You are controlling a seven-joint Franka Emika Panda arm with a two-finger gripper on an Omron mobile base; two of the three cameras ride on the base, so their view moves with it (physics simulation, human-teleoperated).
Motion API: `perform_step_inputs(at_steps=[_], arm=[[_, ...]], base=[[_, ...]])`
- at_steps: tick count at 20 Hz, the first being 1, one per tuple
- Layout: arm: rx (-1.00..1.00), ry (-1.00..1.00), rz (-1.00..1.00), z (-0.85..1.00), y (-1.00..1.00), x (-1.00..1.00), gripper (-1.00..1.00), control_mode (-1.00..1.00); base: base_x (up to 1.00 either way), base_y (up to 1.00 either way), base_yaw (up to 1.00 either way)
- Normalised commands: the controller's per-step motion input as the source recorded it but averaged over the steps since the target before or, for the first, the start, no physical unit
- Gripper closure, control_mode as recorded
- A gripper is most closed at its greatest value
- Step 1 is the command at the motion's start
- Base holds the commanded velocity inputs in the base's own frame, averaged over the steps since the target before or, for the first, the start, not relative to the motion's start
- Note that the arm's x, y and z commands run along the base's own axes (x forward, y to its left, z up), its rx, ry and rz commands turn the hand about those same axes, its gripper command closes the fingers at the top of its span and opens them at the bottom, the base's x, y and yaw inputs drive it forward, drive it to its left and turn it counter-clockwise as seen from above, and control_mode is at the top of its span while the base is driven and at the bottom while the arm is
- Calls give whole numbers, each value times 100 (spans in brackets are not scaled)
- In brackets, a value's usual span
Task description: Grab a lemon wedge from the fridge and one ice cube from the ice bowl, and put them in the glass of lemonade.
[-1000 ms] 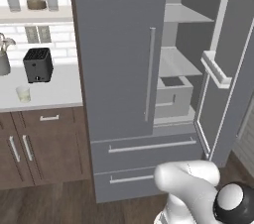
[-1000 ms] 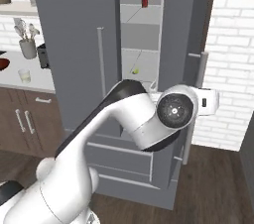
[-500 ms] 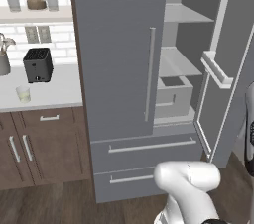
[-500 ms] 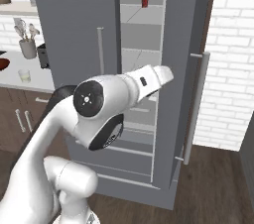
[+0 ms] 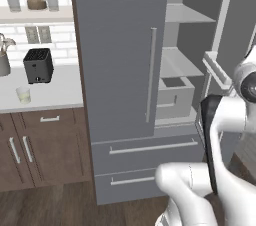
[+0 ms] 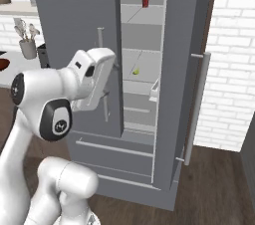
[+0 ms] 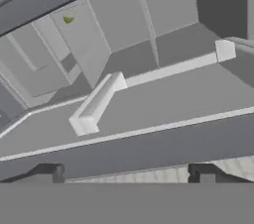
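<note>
The gripper (image 7: 126, 172) shows in the hand view as two dark finger tips standing far apart, with nothing between them, so the jaws are spread and hold nothing. In the right base view the white hand is raised in front of the closed left door of the fridge (image 6: 74, 25), close to that door's vertical silver handle (image 6: 101, 40).

The fridge is the landmark here. Its right door (image 6: 187, 69) is swung open, and its long bar handle (image 6: 196, 104) is on the outer side. Below the doors, two drawers (image 5: 150, 147) are closed, each with a horizontal silver bar. Inside the open half, a grey open bin (image 5: 175, 95) sits on a lower shelf, as the left base view shows.

The lemon wedge (image 6: 135, 71) lies on a middle shelf inside the fridge, a tiny yellow-green piece, well apart from the gripper. In the hand view the same wedge (image 7: 68, 19) appears small and far, near the upper left. Higher up, on an upper shelf, a small red object (image 6: 145, 0) stands; I cannot tell what it is.

To the left of the fridge, a counter (image 5: 55, 95) runs above brown wooden cupboards (image 5: 40, 147). On it, the glass of lemonade (image 5: 23, 94) stands near the front edge, and a black toaster (image 5: 38, 65) is behind it. Further left in the right base view, a grey cup with utensils (image 6: 28, 45) stands on the counter, and a bit of the reddish-brown ice bowl (image 6: 3, 63) shows at the picture's edge. The ice cube is too small to see.
</note>
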Motion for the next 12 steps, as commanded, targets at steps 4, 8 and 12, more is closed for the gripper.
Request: perform_step_inputs(at_steps=[4,8,12], arm=[[-28,19,-2,59,11,10,-100,-100],[-13,28,-15,22,-14,48,-100,-100],[-10,0,-8,-12,-18,73,-100,-100]], base=[[0,0,0],[0,0,0],[0,0,0]])
